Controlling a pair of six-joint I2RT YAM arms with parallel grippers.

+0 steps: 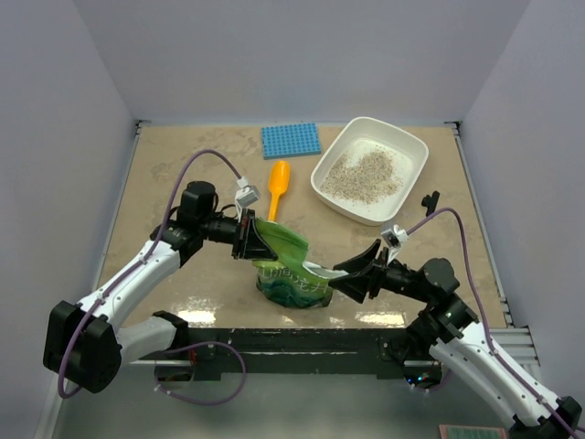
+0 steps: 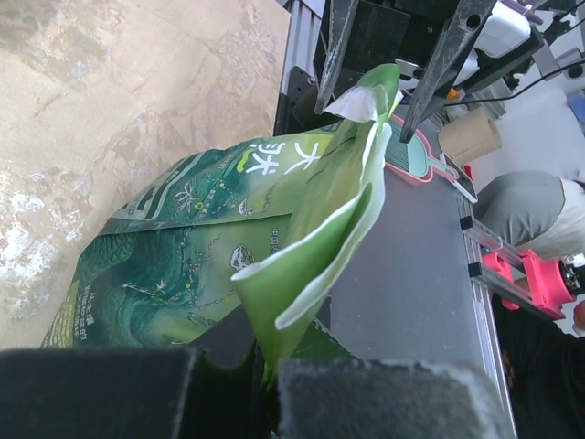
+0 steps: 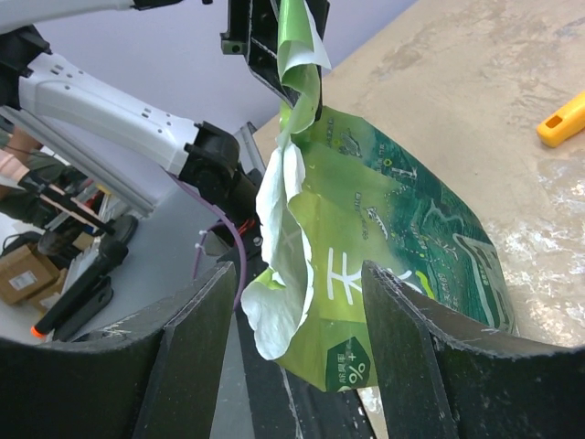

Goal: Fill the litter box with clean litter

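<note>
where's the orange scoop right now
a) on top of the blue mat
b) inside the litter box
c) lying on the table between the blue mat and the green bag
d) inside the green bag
c: the orange scoop lies flat on the bare table, nearer than the blue mat and beyond the green bag, apart from the litter box.

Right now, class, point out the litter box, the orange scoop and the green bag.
litter box (image 1: 407, 151), top external view, bare inner floor by far right corner.
orange scoop (image 1: 277, 190), top external view, neck between bowl and handle.
green bag (image 1: 291, 283), top external view, printed lower body.
</note>
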